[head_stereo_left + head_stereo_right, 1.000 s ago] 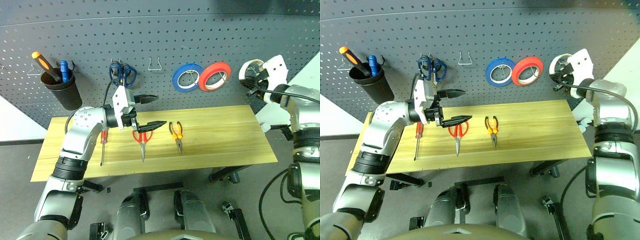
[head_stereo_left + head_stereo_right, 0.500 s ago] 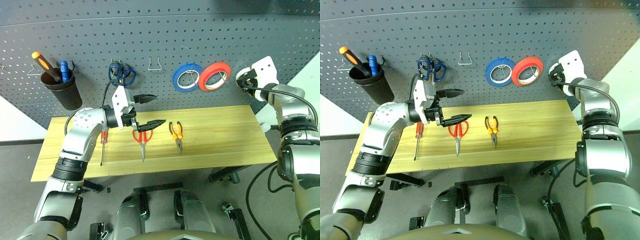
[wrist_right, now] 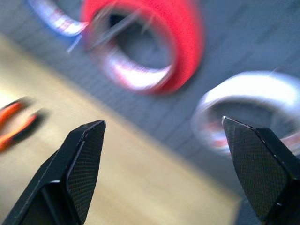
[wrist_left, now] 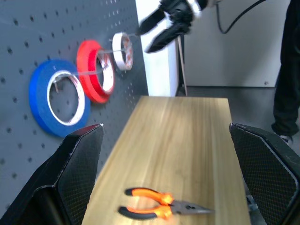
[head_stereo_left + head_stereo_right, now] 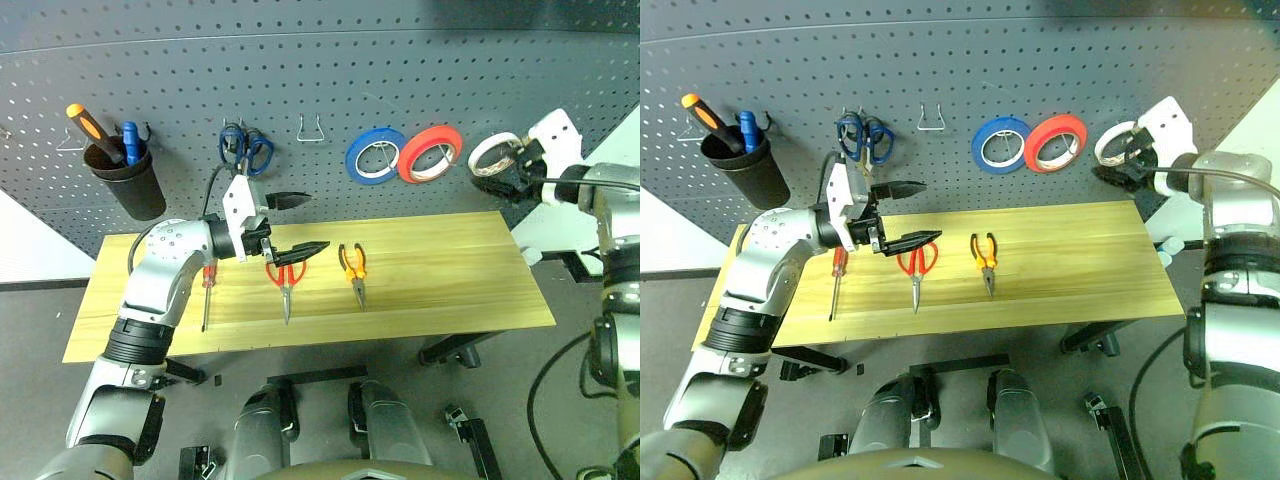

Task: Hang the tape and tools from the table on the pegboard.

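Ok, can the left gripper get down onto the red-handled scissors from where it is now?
Probably yes. The left gripper is open and hovers well above the red-handled scissors on the table, with nothing between them. The pliers lie apart to one side.

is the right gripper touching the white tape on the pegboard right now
Apart. In the right wrist view the right gripper stands open, and the white tape hangs beyond its fingertips.

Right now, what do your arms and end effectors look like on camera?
Both arms are silver-grey metal with black joint bands. The left end effector has a white housing and two tapered black fingers with a fine cross-hatched texture inside. The right end effector has the same white housing and black fingers; a black cable loops along the right forearm.
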You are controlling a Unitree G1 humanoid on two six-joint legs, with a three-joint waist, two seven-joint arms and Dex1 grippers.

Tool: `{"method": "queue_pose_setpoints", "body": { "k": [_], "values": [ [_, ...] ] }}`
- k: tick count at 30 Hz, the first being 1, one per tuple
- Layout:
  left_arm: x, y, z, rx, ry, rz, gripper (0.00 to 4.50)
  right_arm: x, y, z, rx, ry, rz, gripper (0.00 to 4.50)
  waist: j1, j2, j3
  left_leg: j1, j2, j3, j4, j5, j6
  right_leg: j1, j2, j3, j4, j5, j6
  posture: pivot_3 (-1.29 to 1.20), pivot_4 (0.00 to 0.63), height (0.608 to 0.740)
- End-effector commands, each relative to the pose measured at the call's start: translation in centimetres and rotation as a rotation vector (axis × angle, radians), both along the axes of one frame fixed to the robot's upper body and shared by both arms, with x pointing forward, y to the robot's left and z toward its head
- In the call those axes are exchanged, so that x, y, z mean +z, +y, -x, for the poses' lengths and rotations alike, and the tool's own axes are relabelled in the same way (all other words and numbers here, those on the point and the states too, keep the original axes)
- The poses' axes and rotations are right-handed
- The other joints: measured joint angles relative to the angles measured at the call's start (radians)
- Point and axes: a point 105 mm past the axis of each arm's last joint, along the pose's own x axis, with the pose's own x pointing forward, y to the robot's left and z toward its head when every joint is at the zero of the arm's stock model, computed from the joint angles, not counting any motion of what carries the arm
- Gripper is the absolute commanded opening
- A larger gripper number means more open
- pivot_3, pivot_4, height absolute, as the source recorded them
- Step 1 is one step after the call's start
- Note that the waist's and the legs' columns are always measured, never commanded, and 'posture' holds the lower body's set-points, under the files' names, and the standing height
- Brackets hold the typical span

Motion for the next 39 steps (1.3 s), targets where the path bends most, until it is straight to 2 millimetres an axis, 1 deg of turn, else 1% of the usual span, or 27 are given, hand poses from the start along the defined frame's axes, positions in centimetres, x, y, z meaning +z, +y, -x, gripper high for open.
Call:
{"method": "queue_pose_setpoints", "body": {
  "k": [1, 3, 4, 9, 10, 11, 14, 18, 21, 24, 27, 28, 31, 34, 39],
  "values": [
    [-0.1, 0.9, 0.5, 0.029, -0.014, -0.023, 4.49, 1.9, 2.2, 1.5, 0.076, 0.014, -0.089, 4.18, -0.001, 0.001, 0.0, 0.0, 0.0, 0.0, 0.0, 0.0, 0.001, 0.0, 0.0, 0.0, 0.0, 0.0, 0.0, -0.08, 0.117, 0.73],
    [-0.7, 1.4, 0.7, 0.043, 0.006, -0.034, 4.49, 1.2, 3.6, 2.3, 0.093, 0.081, -0.142, 4.18, 0.0, 0.001, -0.001, 0.0, 0.001, 0.0, 0.0, -0.001, 0.002, 0.0, 0.0, 0.0, 0.0, 0.0, 0.0, -0.09, 0.12, 0.73],
    [-1.1, 1.9, 0.7, 0.058, 0.019, -0.05, 4.49, 0.5, 4.2, 2.5, 0.084, 0.122, -0.161, 4.18, 0.0, 0.001, -0.001, 0.0, 0.001, 0.0, 0.0, -0.002, 0.002, 0.0, 0.0, 0.0, 0.0, 0.0, 0.0, -0.09, 0.123, 0.73],
    [-3.2, 3.8, 0.8, 0.109, 0.08, -0.117, 4.49, -2.6, 6.8, 2.7, 0.037, 0.26, -0.169, 4.18, 0.004, 0.0, -0.002, 0.0, 0.003, -0.001, 0.0, -0.005, 0.002, 0.0, -0.001, 0.0, 0.0, 0.0, 0.0, -0.09, 0.133, 0.73],
    [-3.4, 4.0, 0.9, 0.11, 0.088, -0.125, 4.49, -2.9, 7.2, 2.6, 0.03, 0.273, -0.175, 4.18, 0.005, 0.0, -0.002, 0.0, 0.003, -0.001, 0.0, -0.005, 0.002, 0.0, -0.001, -0.001, 0.0, 0.0, 0.0, -0.09, 0.135, 0.73],
    [-3.8, 4.3, 0.9, 0.115, 0.101, -0.125, 4.49, -3.1, 7.6, 2.5, 0.024, 0.286, -0.183, 4.35, 0.006, 0.0, -0.002, 0.0, 0.003, -0.001, 0.0, -0.005, 0.003, 0.0, -0.001, -0.001, 0.0, 0.0, -0.001, -0.09, 0.139, 0.73],
    [-4.8, 5.1, 1.0, 0.124, 0.118, -0.142, 4.49, -4.6, 8.7, 1.6, -0.04, 0.33, -0.173, 4.35, 0.007, 0.0, -0.002, -0.001, 0.003, -0.001, 0.0, -0.005, 0.003, -0.001, -0.002, -0.001, 0.0, 0.0, -0.001, -0.08, 0.157, 0.73],
    [-5.5, 5.8, 1.2, 0.117, 0.129, -0.154, 4.49, -5.9, 9.9, 0.4, -0.104, 0.379, -0.186, 4.35, 0.004, 0.0, -0.002, -0.001, 0.003, 0.0, 0.0, -0.005, 0.003, -0.002, -0.002, 0.0, 0.0, 0.0, -0.001, -0.08, 0.178, 0.73],
    [-5.7, 6.3, 1.3, 0.123, 0.142, -0.159, 4.49, -6.4, 10.9, -0.3, -0.127, 0.396, -0.201, 4.35, 0.004, 0.0, -0.002, -0.001, 0.003, 0.0, 0.0, -0.005, 0.003, -0.002, -0.002, 0.0, 0.0, -0.001, -0.002, -0.08, 0.195, 0.73],
    [-5.9, 7.0, 1.0, 0.143, 0.157, -0.166, 4.49, -6.7, 12.4, -0.8, -0.131, 0.425, -0.236, 4.35, 0.003, 0.0, -0.001, -0.002, 0.003, 0.0, -0.001, -0.005, 0.003, -0.003, -0.002, 0.0, 0.0, -0.002, -0.004, -0.07, 0.222, 0.73],
    [-6.1, 7.8, 0.7, 0.166, 0.168, -0.178, 4.49, -7.1, 13.8, -0.9, -0.124, 0.445, -0.232, 4.35, 0.002, 0.0, 0.001, -0.001, 0.004, 0.0, -0.001, -0.005, 0.003, -0.003, -0.002, 0.0, 0.0, -0.002, -0.004, -0.07, 0.252, 0.73],
    [-6.2, 8.0, 0.7, 0.169, 0.17, -0.181, 4.49, -7.2, 14.0, -0.9, -0.123, 0.447, -0.229, 4.35, 0.003, 0.0, 0.002, -0.001, 0.004, 0.0, -0.002, -0.005, 0.003, -0.004, -0.003, 0.0, 0.0, -0.002, -0.005, -0.07, 0.252, 0.73],
    [-6.2, 8.6, 0.4, 0.187, 0.173, -0.189, 4.49, -7.5, 15.3, -0.7, -0.093, 0.466, -0.237, 4.35, 0.003, 0.0, 0.009, -0.002, 0.003, 0.0, -0.002, -0.005, 0.003, -0.004, -0.005, 0.0, 0.0, -0.003, -0.005, -0.07, 0.295, 0.73],
    [-6.1, 8.8, 0.3, 0.194, 0.173, -0.186, 4.49, -8.0, 15.8, -0.7, -0.105, 0.481, -0.217, 4.35, 0.003, 0.0, 0.026, -0.001, 0.003, -0.001, -0.002, -0.005, 0.003, -0.005, -0.006, 0.0, 0.0, -0.004, -0.008, -0.06, 0.327, 0.73],
    [-6.2, 8.5, 0.2, 0.192, 0.175, -0.184, 4.49, -8.6, 16.3, -1.1, -0.132, 0.48, -0.19, 4.35, 0.003, -0.001, 0.07, -0.001, 0.003, -0.001, -0.002, -0.005, 0.003, -0.006, -0.007, 0.002, 0.0, -0.004, -0.008, -0.05, 0.382, 0.73]
  ]
}}
